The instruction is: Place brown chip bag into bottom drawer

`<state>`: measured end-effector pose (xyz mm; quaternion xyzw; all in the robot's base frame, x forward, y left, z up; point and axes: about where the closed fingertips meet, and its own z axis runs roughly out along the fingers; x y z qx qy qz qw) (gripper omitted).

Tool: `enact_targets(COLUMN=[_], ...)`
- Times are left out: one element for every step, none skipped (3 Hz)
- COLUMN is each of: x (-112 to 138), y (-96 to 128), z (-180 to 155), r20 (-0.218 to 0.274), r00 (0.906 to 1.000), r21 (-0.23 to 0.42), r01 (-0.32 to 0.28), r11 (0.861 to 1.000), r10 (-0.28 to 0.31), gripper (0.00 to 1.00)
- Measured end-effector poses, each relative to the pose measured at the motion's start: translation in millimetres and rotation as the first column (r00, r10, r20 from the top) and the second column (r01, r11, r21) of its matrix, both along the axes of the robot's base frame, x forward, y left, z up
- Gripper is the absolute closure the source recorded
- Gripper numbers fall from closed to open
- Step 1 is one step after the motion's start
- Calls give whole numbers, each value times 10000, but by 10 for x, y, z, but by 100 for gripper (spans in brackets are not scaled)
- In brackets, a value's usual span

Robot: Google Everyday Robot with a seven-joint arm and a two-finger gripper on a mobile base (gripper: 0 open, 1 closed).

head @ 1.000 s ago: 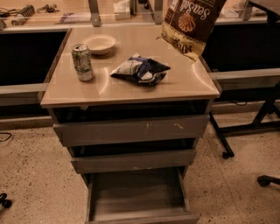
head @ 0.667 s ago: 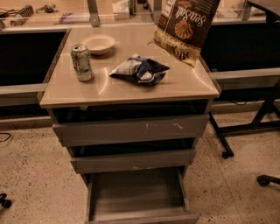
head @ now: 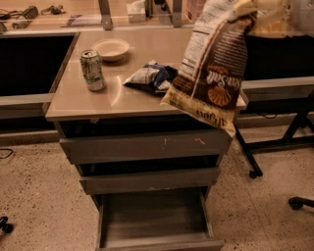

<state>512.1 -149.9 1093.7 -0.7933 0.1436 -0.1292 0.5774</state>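
**Bag swings forward over the table's right front corner**

Since the earlier frames the brown chip bag [head: 216, 73] has come down and forward from the back right of the tabletop [head: 122, 100], and it has turned so that its pale printed back panel shows along its left side. It now hangs in the air at the upper right of the frame. Its long axis runs steeply, with the crumpled cream-yellow top at the upper right and the bottom end pointing down and to the left. The white lettering reads tilted but upright.

At the upper right corner the gripper [head: 294, 14] is clamped on the bag's bunched top. It is mostly cut off by the frame edge and shows only as a pale shape. The bag's lower end hides the table's right front corner and the right end of the top drawer [head: 142, 147].

At the bottom of the frame the bottom drawer [head: 152, 218] stands pulled out, its front cropped by the lower edge. A can [head: 92, 70], a bowl [head: 111, 49] and a small blue-and-white snack bag [head: 152, 77] sit on the tabletop.
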Motion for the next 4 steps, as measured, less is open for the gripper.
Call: enact_targets(x=[-401,-630,-622,-632], y=[-87,-104,-79,-51], z=[-401,-932,-946,-1037], r20=[-539,-862,-721,-758], r00=[9916,9702,9686,9602], r21=[-652,-1827,-1926,-2649], r01=[-1211,-2389,-2474,-2793], r11=[9905,9537,9496,9230], r10=[1177,2265,2377,2688], gripper=[100,100,100,100])
